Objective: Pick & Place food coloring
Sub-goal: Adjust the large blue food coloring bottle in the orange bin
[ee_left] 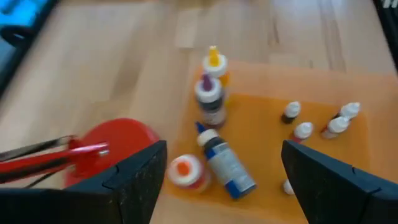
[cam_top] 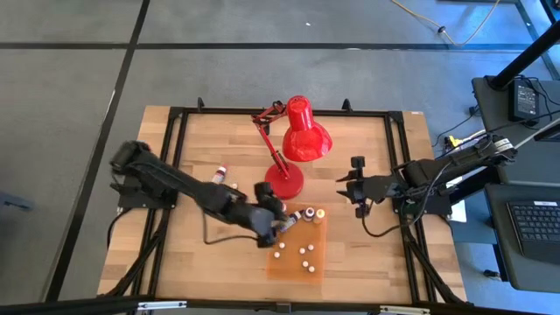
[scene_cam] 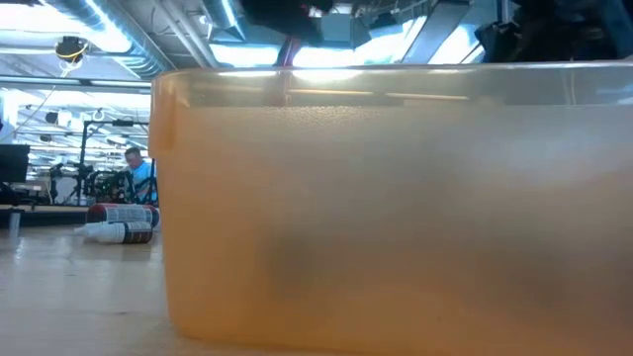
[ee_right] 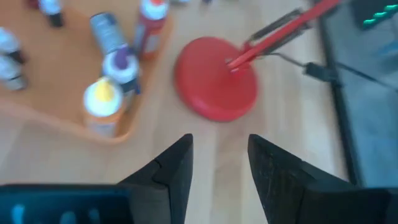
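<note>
Several food coloring bottles (ee_left: pixel 217 160) stand in the orange tray (cam_top: pixel 318 254) we see beneath the left gripper (ee_left: pixel 224 180), fingers wide apart and empty, right gripper (ee_right: pixel 219 171) narrowly parted nearby

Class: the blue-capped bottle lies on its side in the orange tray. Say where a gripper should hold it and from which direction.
Grip the blue-capped bottle across the middle of its labelled body, coming straight down from above. It lies flat in the orange tray, so its round sides are exposed. The cap end lies close to an upright purple-capped bottle. The left gripper hovers open over it.
</note>
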